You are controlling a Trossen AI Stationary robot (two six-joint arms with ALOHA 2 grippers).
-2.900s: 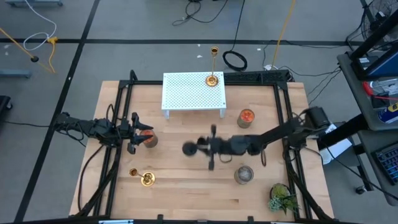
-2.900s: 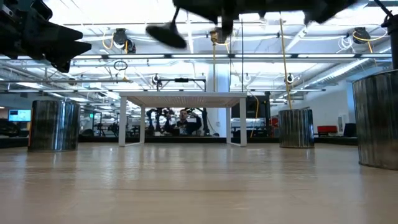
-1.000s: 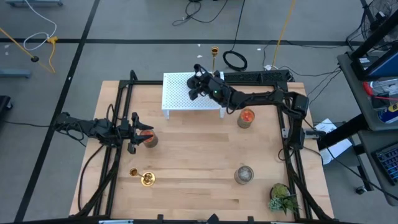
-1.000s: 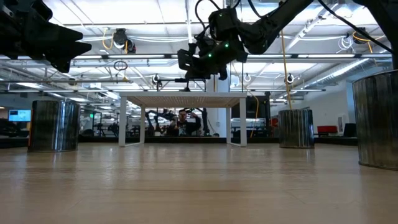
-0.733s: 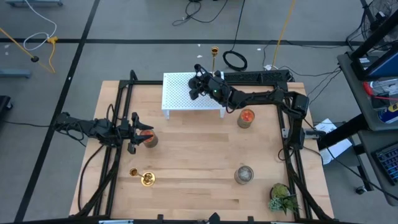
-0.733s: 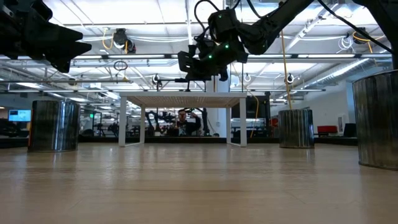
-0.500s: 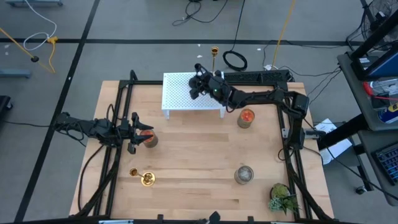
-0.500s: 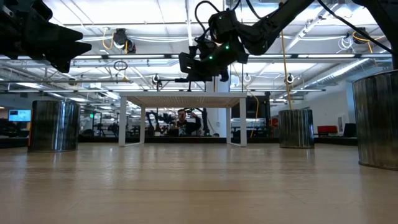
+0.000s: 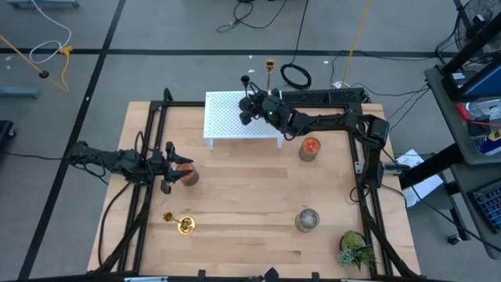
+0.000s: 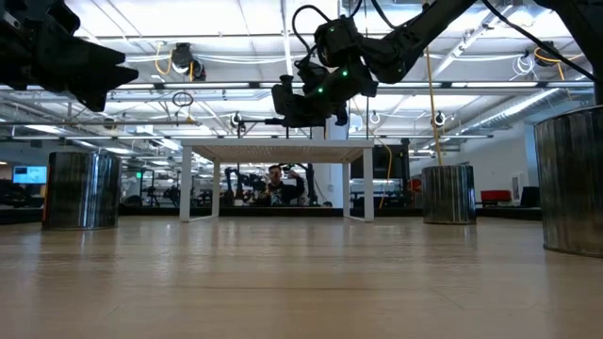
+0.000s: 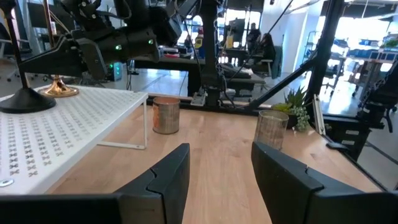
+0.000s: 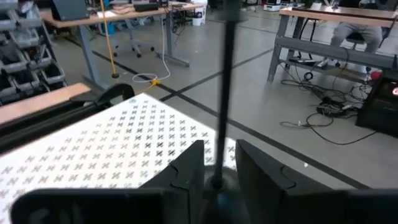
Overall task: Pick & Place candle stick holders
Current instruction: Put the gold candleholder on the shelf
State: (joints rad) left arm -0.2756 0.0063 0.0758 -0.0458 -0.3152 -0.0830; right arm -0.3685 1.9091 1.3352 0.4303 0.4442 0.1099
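Note:
The black candlestick holder's round base rests on the white perforated shelf at the table's far middle. Its thin stem stands upright, top showing. My right gripper is open, one finger on each side of the stem just above the base, with shelf showing in both gaps. It also shows over the shelf in the high view. One gold holder stands on the shelf by its base, close to the right. The other gold holder is on the table at the near left. My left gripper waits open at the left.
A jar with an orange candle stands right of the shelf, a grey jar at the near right, and another jar right beside my left gripper. A small green plant is in the near right corner. Black frame rails run along both sides.
My right gripper has carried the black holder from above the table's middle to the far shelf. Over the last second it has kept almost still there, with the holder upright between its fingers.

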